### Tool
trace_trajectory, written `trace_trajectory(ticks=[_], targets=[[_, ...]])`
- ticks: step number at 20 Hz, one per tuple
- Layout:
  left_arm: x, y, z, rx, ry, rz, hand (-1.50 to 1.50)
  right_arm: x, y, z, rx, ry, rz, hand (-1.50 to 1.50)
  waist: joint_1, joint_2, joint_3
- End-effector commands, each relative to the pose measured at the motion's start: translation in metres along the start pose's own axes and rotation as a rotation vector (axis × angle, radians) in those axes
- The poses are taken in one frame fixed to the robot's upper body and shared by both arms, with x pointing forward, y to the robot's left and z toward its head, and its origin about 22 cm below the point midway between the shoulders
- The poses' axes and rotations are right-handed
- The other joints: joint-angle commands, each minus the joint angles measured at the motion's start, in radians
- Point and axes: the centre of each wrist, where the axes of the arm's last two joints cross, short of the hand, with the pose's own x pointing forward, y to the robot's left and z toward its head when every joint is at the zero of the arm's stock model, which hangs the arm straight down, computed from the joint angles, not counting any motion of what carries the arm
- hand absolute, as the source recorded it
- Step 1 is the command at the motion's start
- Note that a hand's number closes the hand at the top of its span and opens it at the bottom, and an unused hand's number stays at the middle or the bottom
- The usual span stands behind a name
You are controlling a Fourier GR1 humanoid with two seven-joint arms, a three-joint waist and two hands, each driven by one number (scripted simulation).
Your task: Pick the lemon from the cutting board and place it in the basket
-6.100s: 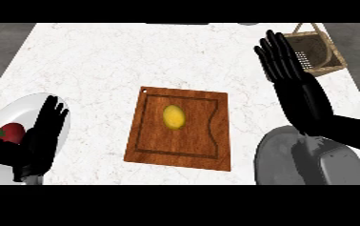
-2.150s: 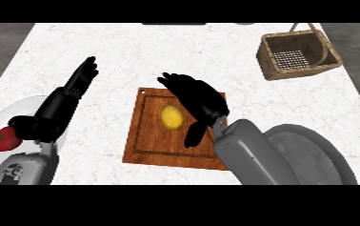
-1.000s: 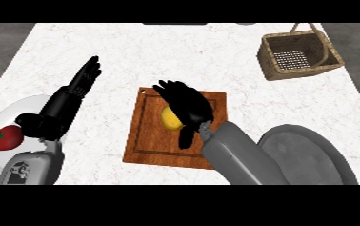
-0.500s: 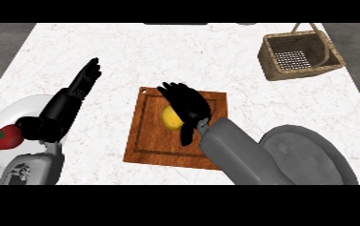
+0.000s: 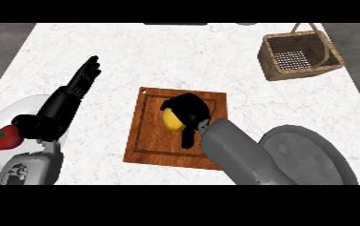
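- Lemon (image 5: 169, 120) sits on the cutting board (image 5: 151, 141), in the upper middle part of the board, and only its left side shows.
- The right hand (image 5: 188, 111) is on top of the lemon, with its fingers curled round it, so most of the yellow fruit is hidden.
- The grey right forearm (image 5: 235, 153) comes in from the lower edge of the counter (image 5: 183, 53) and crosses the lower right corner of the board.
- The cutting board is brown wood and lies flat near the middle of the counter, a bit closer to the near edge.
- The basket (image 5: 301, 56) stands near the far right corner of the counter, well apart from the board, and its handle leans over its far side.
- The left hand (image 5: 77, 84) is over the left part of the counter, with its fingers straight and pointing toward the far edge; it holds nothing.
- A white plate (image 5: 21, 109) lies at the left edge of the counter, with a red thing (image 5: 8, 135) on it.
- A grey round plate (image 5: 309, 153) lies near the right corner at the near edge.
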Motion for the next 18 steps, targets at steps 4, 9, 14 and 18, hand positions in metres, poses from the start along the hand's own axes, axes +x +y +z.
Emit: trace_trajectory(ticks=[4,9,14,18], targets=[[-0.003,-0.005,-0.001,0.005,-0.008,-0.007,0.0,-0.001,0.016,-0.003,0.007,-0.026,0.052,1.5,0.002,0.002,0.0],[0.003,-0.007,0.002,-0.011,0.012,0.009,0.0,0.012,0.007,-0.007,-0.007,-0.091,0.173,1.5,0.009,0.002,0.001],[-0.005,0.005,0.002,0.009,0.013,0.012,0.0,0.016,0.014,0.02,-0.083,-0.109,0.205,1.5,-0.018,-0.003,0.0],[-0.017,0.014,0.021,0.079,0.055,-0.013,0.0,-0.054,0.008,0.085,-0.089,-0.055,0.19,1.5,-0.084,-0.023,-0.001]])
